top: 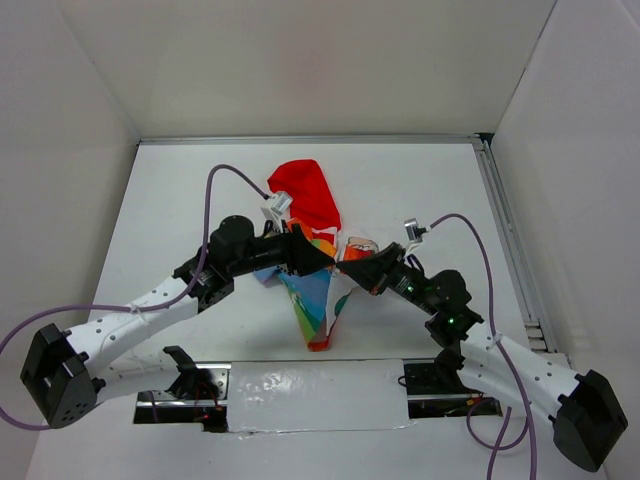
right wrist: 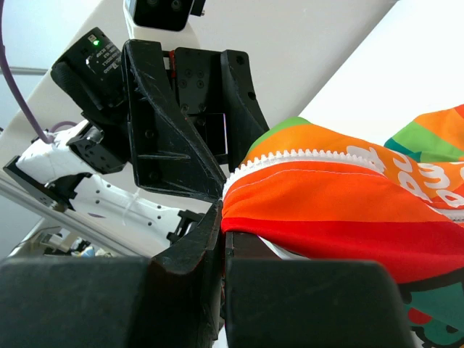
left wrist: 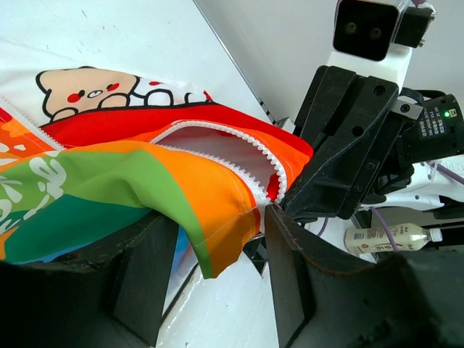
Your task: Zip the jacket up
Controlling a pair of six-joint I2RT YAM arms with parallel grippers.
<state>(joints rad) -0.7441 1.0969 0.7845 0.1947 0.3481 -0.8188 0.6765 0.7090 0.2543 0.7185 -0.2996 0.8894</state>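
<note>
Rainbow-striped jacket bunched, right gripper clamped on zipper edge, left gripper astride it (hold unclear)

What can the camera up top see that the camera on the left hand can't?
Only the top view shows the red hood lying past the grippers and the shiny strip at the table's near edge. Only the left wrist view shows the bear print and the white zipper teeth up close, and what looks like a small bottle in the background. Both show the rainbow-striped jacket with the right gripper pinching its edge.
</note>
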